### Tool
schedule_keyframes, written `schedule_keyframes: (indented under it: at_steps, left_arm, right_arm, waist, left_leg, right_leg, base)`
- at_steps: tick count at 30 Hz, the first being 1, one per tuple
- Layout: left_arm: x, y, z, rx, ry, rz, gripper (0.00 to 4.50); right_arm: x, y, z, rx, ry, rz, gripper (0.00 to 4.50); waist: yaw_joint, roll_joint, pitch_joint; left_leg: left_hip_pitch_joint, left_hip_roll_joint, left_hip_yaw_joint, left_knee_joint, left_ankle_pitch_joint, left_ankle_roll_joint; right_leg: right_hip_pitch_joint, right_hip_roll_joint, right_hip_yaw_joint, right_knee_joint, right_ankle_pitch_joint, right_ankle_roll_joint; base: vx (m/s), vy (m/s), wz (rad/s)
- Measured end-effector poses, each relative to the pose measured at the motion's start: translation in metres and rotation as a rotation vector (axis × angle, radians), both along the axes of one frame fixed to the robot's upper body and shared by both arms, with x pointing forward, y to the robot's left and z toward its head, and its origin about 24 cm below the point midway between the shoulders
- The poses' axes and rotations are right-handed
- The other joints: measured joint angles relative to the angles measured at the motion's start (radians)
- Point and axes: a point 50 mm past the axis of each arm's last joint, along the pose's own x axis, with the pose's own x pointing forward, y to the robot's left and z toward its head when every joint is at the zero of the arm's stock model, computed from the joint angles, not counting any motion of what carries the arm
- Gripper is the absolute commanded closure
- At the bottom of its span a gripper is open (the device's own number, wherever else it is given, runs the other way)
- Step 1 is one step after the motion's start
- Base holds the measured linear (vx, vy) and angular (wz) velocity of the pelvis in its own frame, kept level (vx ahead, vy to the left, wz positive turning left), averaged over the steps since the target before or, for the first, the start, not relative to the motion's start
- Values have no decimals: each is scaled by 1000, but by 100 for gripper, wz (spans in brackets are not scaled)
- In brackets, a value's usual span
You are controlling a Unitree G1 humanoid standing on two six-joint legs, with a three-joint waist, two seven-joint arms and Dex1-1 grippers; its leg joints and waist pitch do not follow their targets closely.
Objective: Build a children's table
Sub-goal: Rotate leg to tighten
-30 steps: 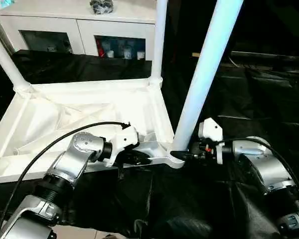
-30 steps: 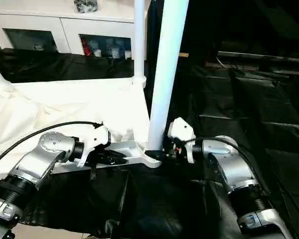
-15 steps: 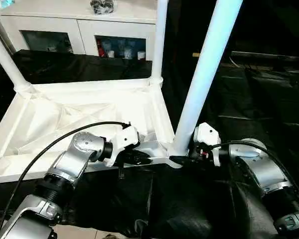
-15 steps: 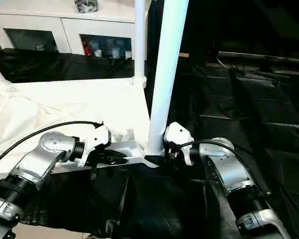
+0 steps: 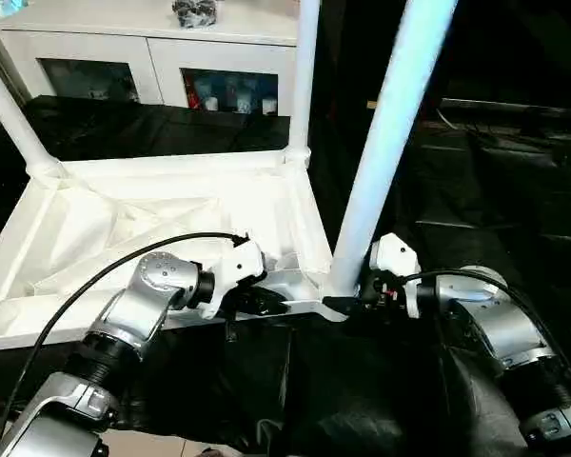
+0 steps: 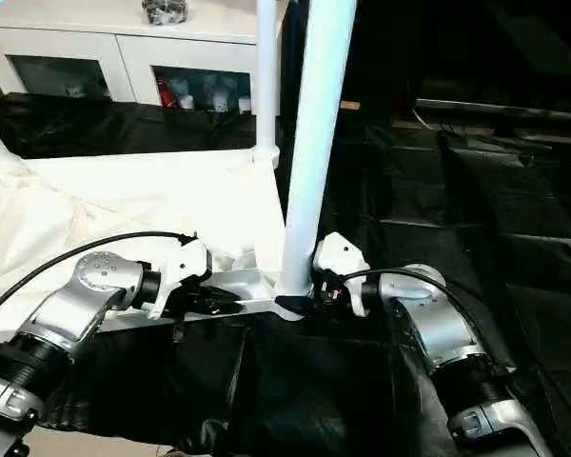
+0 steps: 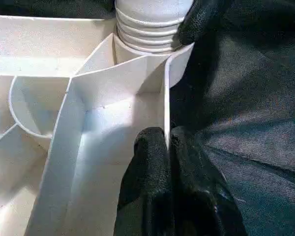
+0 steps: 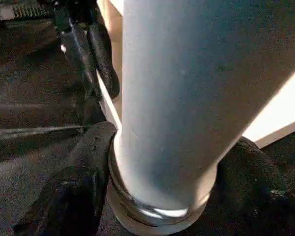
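White children's tabletop (image 5: pixel 152 219) lies upside down, ribbed underside up, on the black-covered work table (image 5: pixel 495 190), its near edge along the work table's near edge. Three white legs stand in corner sockets: far-left leg (image 5: pixel 9 114), far-right leg (image 5: pixel 303 76), and the near-right leg (image 5: pixel 385 143), thick and tilted slightly right, seated in the near-right corner socket (image 5: pixel 335 303). Left gripper (image 5: pixel 266 303) reaches in level from the left, forearm angled up from bottom left, wrist bent toward the corner; its black fingers (image 7: pixel 152 167) are pinched closed on the thin upright near-edge wall of the tabletop, just beside the socket. Right gripper (image 5: pixel 347 303) comes in level from the right, silver forearm running from the bottom-right; its two fingers (image 8: pixel 83 182) stand wide apart, one each side of the near-right leg's base, right at the flared end; grip versus just bracketing: cannot tell for certain, pads look pressed to it. White cabinet (image 5: pixel 152 57) with glass doors behind the work table. Versus one second ago: right gripper has moved down a little and opened slightly, still around the leg's base; leg's top has shifted slightly left, a little more upright; tabletop and left gripper unchanged.
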Motion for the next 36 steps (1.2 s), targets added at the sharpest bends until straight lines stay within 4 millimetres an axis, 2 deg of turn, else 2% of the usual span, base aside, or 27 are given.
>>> schedule_keyframes:
  at_steps: [4, 7, 10, 15, 17, 22, 24, 26, 32, 36]
  left_arm:
    - [2, -2, -1, -6, -7, 35, 450]
    - [13, -12, -3, -4, -38, 138, 450]
    - [25, -35, -6, -2, -72, 250, 450]
    - [35, -60, -8, 4, -89, 364, 450]
    - [37, -69, -9, 9, -93, 378, 450]
    - [38, -71, -8, 12, -109, 362, 450]
    - [38, -71, -7, 13, -117, 343, 450]
    - [38, -70, -7, 12, -120, 333, 450]
    - [29, -50, -4, 0, -119, 194, 450]
    - [21, -36, -4, -2, -102, 108, 450]
  right_arm:
    - [2, 6, -4, 30, -5, -61, 180]
    - [12, 10, -13, 81, -18, -271, 180]
    - [25, 16, -19, 107, -33, -500, 180]
    - [39, 28, -23, 112, -53, -776, 180]
    - [43, 30, -24, 117, -54, -839, 124]
    - [43, 30, -22, 145, -50, -844, 101]
    - [43, 26, -22, 144, -50, -811, 65]
    - [42, 24, -21, 136, -54, -776, 61]
    - [35, 6, -15, 43, -99, -539, 53]
    - [24, 2, -11, 37, -91, -367, 53]
  waist:
    - [-5, -2, 0]
    - [-13, -6, -1]
    - [-16, -6, -1]
    - [-19, -5, -2]
    - [-18, -4, -3]
    - [-15, -2, -4]
    - [-14, -2, -4]
    - [-13, -1, -4]
    - [-8, 6, -4]
    - [0, 10, -4]
  left_leg:
    - [1, 0, 0, 1, 0, -1]
    - [3, 0, 0, 3, -1, -3]
    - [5, -2, 0, 3, -1, -3]
    - [6, -3, 0, 3, -1, -3]
    - [5, -3, 0, 3, -1, -3]
    - [3, -3, 0, 3, -1, -2]
    - [2, -3, 0, 3, -1, -2]
    - [2, -2, -1, 3, -1, -2]
    - [1, -2, -1, -3, -1, -2]
    - [0, -1, 0, -3, -1, -2]
  right_leg:
    - [0, 0, 0, 2, 0, 0]
    - [1, 0, 1, 5, 0, -1]
    - [4, -2, 2, 4, 1, -2]
    - [6, -2, 2, 1, 0, 1]
    - [7, -2, 2, -3, 2, 1]
    - [7, -2, 1, -6, 9, -3]
    - [6, -2, 1, -6, 10, -3]
    - [6, -2, 0, -6, 10, -3]
    - [3, -1, -1, -7, 9, -1]
    - [2, -1, -2, -7, 8, 0]
  base:
    - [0, 0, 0]
    - [0, 0, 0]
    - [0, 0, 0]
    - [0, 0, 0]
    - [0, 0, 0]
    - [0, 0, 0]
    - [0, 0, 0]
    - [0, 0, 0]
    - [0, 0, 0]
    - [0, 0, 0]
